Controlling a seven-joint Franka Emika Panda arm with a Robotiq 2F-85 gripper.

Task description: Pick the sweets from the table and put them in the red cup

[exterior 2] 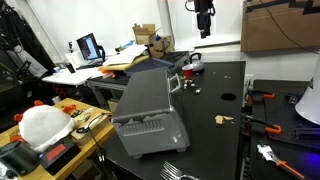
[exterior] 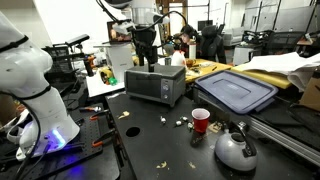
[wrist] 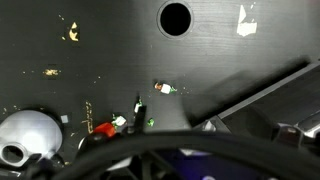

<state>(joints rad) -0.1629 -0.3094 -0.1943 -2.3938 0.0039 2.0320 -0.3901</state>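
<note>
The red cup (exterior: 201, 120) stands on the black table (exterior: 150, 145) between the toaster oven and the kettle; it also shows in an exterior view (exterior 2: 173, 82) and small in the wrist view (wrist: 104, 128). The sweets (exterior: 180, 122) lie scattered on the table: some beside the cup, some further off (exterior: 130, 130), one near the table's middle (exterior 2: 222, 120), and several wrapped pieces in the wrist view (wrist: 165, 88). My gripper (exterior: 147, 60) hangs high above the open table, with the cup and sweets below it; its fingers look apart and empty. It shows high up in an exterior view (exterior 2: 203, 27).
A silver toaster oven (exterior: 155, 84) stands to one side of the gripper. A round grey kettle (exterior: 235, 150) sits beside the cup. A blue bin lid (exterior: 235, 92) lies behind. The table has a round hole (wrist: 175, 17). Tools lie at the table edge (exterior 2: 265, 100).
</note>
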